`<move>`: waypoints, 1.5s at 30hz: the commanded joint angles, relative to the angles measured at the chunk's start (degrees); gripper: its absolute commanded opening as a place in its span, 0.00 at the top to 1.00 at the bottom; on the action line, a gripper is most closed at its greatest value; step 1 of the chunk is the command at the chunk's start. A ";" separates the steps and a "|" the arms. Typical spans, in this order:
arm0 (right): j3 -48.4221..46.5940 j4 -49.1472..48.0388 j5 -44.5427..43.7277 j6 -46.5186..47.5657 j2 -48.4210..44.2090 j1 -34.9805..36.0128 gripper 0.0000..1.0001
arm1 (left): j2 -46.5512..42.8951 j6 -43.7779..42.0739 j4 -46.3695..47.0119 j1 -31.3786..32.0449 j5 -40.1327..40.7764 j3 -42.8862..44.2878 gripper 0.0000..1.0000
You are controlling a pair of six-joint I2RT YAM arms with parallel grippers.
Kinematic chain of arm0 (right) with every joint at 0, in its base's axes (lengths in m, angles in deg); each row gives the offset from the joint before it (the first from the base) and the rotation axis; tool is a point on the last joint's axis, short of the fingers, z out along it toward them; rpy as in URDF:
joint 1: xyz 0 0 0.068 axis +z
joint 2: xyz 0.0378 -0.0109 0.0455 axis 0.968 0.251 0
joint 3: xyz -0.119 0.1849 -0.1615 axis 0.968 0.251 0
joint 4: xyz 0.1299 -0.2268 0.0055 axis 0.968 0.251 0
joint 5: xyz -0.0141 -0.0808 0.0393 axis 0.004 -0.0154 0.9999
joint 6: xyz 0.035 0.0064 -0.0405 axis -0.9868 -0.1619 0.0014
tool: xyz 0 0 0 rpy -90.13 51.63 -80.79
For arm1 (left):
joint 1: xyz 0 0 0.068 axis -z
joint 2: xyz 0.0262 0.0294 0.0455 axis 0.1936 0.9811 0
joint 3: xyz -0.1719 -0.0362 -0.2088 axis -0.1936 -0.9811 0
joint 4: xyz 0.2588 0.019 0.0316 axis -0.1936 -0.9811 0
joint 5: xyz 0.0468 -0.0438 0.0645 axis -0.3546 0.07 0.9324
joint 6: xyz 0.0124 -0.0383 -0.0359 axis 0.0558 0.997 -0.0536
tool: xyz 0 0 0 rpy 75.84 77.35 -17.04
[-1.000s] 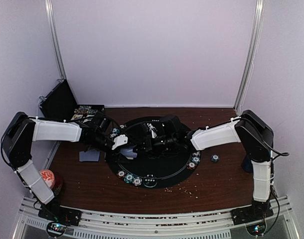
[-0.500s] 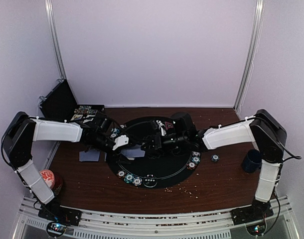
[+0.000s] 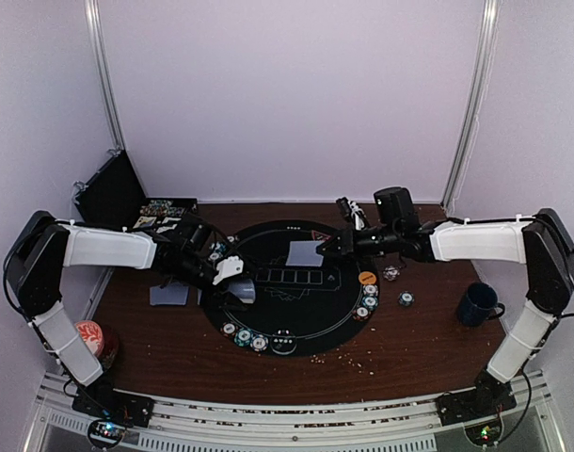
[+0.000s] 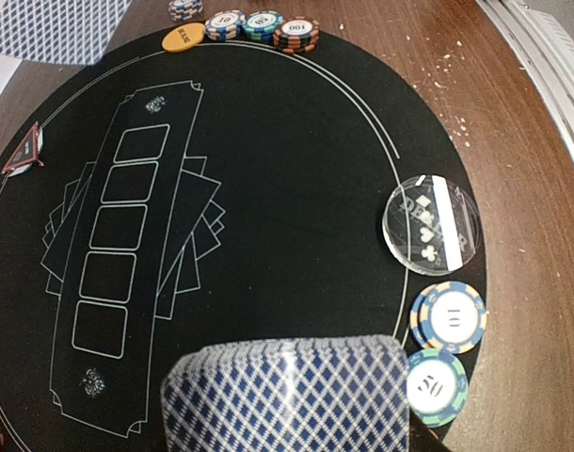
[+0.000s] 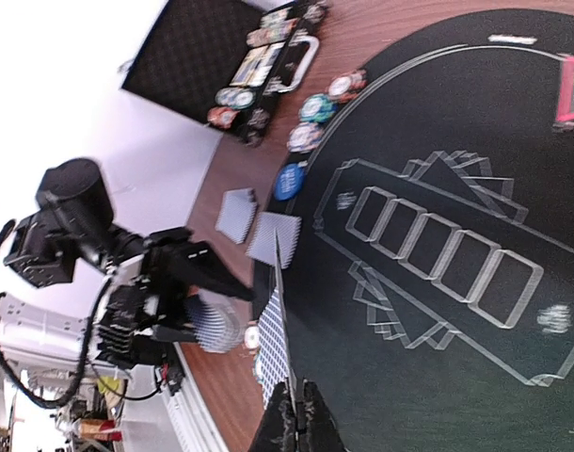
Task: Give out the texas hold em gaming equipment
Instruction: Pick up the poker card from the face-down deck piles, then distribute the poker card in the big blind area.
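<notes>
One grey-blue-backed playing card is pinched in the closed right gripper above the round black felt mat, the blue-patterned deck clamped in the left gripper — striped poker chips are laid out, dealing judged unfinished.

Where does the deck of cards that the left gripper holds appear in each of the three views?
Top external: the deck of cards sits at the left edge of the black mat.
Left wrist: the deck fills the bottom centre.
Right wrist: the deck is a small patterned fan at lower left.
Shared landmark: the row of five card boxes printed on the mat.
</notes>
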 commanded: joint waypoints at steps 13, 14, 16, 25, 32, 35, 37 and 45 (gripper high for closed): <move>-8.35 21.44 -1.92 9.26 7.55 -15.81 1.00 | 0.54 -0.72 0.72 -0.24 -1.02 1.54 0.58; -9.38 22.40 -1.96 10.08 8.48 -16.48 1.00 | 0.65 -0.76 0.67 -0.26 -1.02 1.62 0.58; -12.27 26.00 -3.71 12.15 10.64 -17.23 1.00 | 0.80 -0.72 0.69 -0.30 -0.91 1.65 0.58; -23.66 36.26 -6.04 18.19 18.36 -17.59 1.00 | 1.10 -0.84 0.72 -0.25 -0.67 1.72 0.58; -23.81 35.92 -5.86 18.64 19.43 -18.44 1.00 | 1.19 -0.85 0.69 -0.29 -0.92 1.72 0.58; -24.53 36.26 -5.86 18.90 19.88 -18.64 1.00 | 1.31 -0.86 0.69 -0.26 -0.84 1.88 0.58; -25.60 37.44 -6.09 19.45 20.44 -18.74 1.00 | 1.21 -0.78 0.59 -0.19 -0.89 1.86 0.58; -30.59 41.59 -8.68 21.28 24.66 -19.46 1.00 | 1.40 -0.97 0.60 -0.18 -0.84 1.80 0.58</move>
